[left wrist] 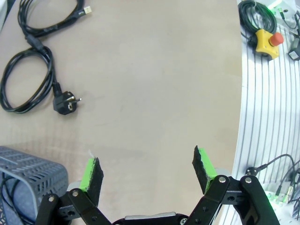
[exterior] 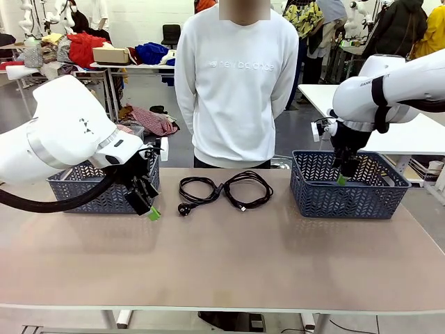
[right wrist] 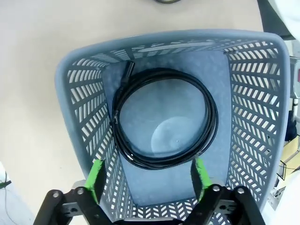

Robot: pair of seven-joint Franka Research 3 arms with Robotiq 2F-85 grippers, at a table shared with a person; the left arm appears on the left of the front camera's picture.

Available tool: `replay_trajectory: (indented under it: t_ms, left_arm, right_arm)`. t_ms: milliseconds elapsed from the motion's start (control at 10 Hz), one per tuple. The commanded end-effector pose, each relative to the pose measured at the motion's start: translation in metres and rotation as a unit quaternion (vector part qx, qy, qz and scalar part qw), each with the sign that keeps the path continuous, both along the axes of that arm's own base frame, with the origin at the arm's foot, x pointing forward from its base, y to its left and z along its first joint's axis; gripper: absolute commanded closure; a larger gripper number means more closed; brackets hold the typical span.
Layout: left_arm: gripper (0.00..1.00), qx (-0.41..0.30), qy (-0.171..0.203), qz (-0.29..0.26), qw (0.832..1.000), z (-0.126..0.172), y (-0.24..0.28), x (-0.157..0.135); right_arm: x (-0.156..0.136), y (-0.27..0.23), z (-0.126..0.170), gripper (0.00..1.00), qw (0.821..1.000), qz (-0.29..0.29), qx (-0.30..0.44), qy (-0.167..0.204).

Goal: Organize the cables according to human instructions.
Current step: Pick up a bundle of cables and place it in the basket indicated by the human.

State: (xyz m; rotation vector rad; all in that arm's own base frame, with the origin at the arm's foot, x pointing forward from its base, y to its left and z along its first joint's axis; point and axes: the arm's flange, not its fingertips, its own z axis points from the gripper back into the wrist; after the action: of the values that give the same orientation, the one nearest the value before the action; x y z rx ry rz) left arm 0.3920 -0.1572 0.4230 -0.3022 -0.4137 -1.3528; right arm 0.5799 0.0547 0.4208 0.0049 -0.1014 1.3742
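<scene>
- the left gripper [exterior: 148, 203] hangs low over the table [exterior: 222, 271], right in front of the left basket [exterior: 83, 189], tipped at an angle. its green pads [left wrist: 91, 171] are spread wide with nothing between them, just bare tabletop.
- the right gripper [exterior: 344, 174] points down into the right basket [exterior: 348, 198], fingers wide apart too, not gripping anything.
- 1 coiled cable [right wrist: 154, 162] lies flat on the floor of that right basket. it's a neat round loop under the spread fingers, not touching them as far as i can tell.
- 2 more are out on the table between the 2 baskets. the left cable [exterior: 198, 180] has a chunky round plug [exterior: 184, 209] sticking out toward the robot, and the right cable [exterior: 247, 174] sits just beside it, touching it in the middle.
- a bit of black cord [left wrist: 5, 199] peeks out inside the left basket.
- a person [exterior: 236, 83] in a white sweatshirt stands at the far side, right behind the 2 loose loops.
</scene>
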Motion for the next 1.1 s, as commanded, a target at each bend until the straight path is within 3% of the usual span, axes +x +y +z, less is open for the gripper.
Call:
replay_trajectory:
  t_ms: [0,600,700,1000]
  left_arm:
    - [0.00,0.000,0.004,0.001,1.000,0.001,0.002,-0.001]
    - [0.00,0.000,0.004,0.001,1.000,0.001,0.002,-0.001]
    - [0.00,0.000,0.004,0.001,1.000,0.001,0.002,-0.001]
    - [0.00,0.000,0.004,0.001,1.000,0.001,0.002,-0.001]
  right_arm:
    - [0.005,-0.003,0.008,0.00,1.000,-0.007,-0.004,0.007]
    - [0.017,-0.004,0.014,0.00,0.999,-0.045,-0.014,-0.011]
    - [0.010,-0.004,0.013,0.00,1.000,-0.018,0.002,-0.005]
    - [0.010,-0.004,0.013,0.00,1.000,-0.018,0.002,-0.005]
